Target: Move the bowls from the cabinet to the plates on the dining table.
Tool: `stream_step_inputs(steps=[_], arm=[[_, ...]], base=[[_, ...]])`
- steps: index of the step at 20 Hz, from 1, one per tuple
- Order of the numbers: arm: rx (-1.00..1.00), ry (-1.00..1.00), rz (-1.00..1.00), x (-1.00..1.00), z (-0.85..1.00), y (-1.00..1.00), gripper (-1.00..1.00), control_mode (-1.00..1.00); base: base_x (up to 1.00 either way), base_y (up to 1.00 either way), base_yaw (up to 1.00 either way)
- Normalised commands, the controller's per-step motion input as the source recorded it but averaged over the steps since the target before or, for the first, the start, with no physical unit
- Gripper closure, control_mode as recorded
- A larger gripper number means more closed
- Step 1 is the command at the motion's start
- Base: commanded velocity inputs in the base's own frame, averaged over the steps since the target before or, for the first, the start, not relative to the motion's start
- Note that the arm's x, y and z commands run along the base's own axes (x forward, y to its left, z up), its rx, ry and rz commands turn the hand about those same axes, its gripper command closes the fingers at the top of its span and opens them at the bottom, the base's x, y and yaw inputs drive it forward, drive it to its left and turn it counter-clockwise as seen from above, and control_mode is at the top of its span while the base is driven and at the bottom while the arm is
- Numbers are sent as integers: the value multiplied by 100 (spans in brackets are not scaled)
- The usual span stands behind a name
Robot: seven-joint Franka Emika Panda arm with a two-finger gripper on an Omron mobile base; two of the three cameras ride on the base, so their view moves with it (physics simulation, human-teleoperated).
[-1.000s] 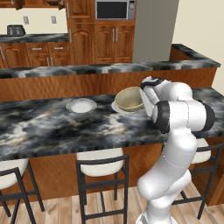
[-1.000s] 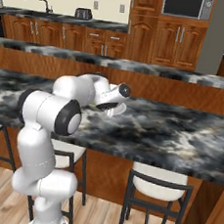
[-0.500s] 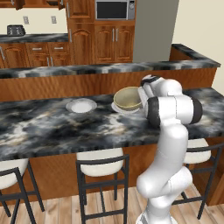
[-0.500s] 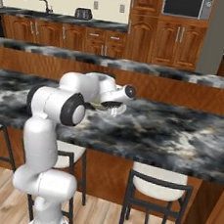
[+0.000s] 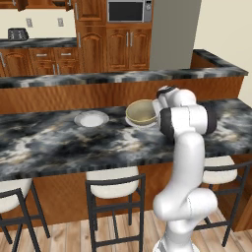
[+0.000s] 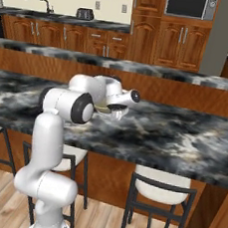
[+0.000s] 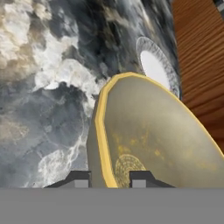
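The pale beige bowl (image 5: 141,112) hangs tilted just above the dining table (image 5: 59,142), its yellow-rimmed opening facing the left base camera. My gripper (image 5: 156,111) is shut on its right rim; in the hand view the fingertips (image 7: 79,179) straddle the bowl's (image 7: 153,131) wall. A small pale plate (image 5: 91,118) lies on the marble to the bowl's left, apart from it, and appears beyond the bowl as the plate (image 7: 156,66) in the hand view. A pale edge peeks out beneath the bowl; it is a white plate. In the right base view my gripper (image 6: 117,109) is over the table (image 6: 173,138), with the arm covering most of the bowl (image 6: 103,106).
A raised wooden ledge with a marble top (image 5: 123,78) runs right behind the table. White-seated black stools (image 5: 114,177) stand along the near side. Far back are drawer units, a microwave (image 5: 129,10) and a toaster (image 5: 17,33).
The arm's elbow has swung more upright and the hand has edged slightly along the table. The bowl stays in the grip and has barely shifted.
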Motion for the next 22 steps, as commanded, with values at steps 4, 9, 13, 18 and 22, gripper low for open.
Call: stream_step_inputs(steps=[4,9,13,18,22], arm=[[3,0,3,41,-23,-1,100,-100],[1,0,3,43,-28,0,100,-100],[0,0,3,41,-26,-2,100,-100],[6,0,1,18,-2,0,-100,-100],[13,-7,0,-20,69,0,-100,-100]], base=[[0,0,0],[0,0,0],[0,0,0],[0,0,0],[0,0,0]])
